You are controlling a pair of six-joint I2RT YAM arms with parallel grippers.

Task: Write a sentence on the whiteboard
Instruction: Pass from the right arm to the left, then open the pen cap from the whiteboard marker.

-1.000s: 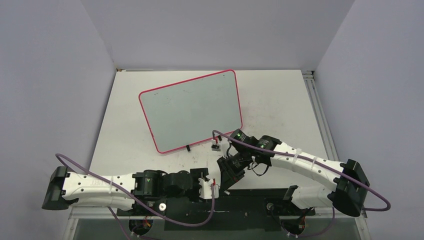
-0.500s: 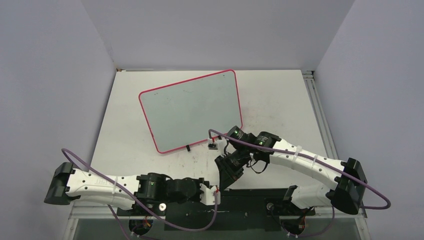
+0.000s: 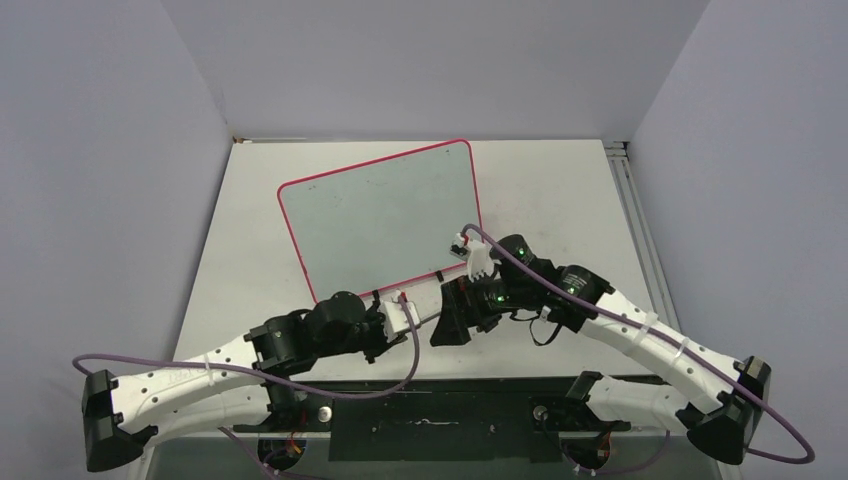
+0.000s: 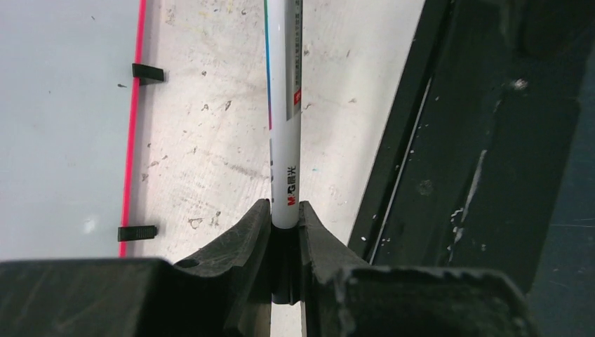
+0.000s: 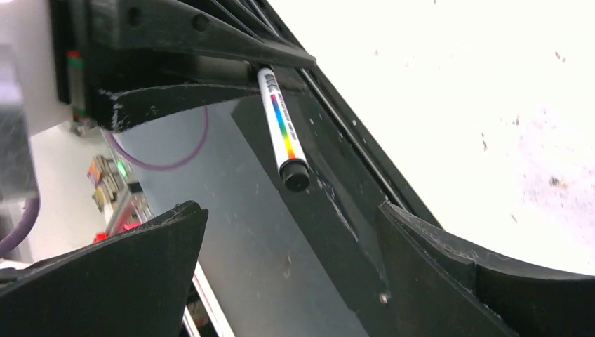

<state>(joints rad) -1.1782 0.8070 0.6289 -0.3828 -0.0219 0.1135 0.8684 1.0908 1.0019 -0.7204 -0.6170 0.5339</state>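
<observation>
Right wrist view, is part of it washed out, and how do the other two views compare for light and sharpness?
Right wrist view: the tabletop at upper right is blown out to near white, while the marker is sharp. Left wrist view: evenly lit, with the marker's print legible. Top view: soft, even light and no glare on the whiteboard.

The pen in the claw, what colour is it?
The pen is white with a rainbow stripe and black end, clearest in the right wrist view.
</observation>
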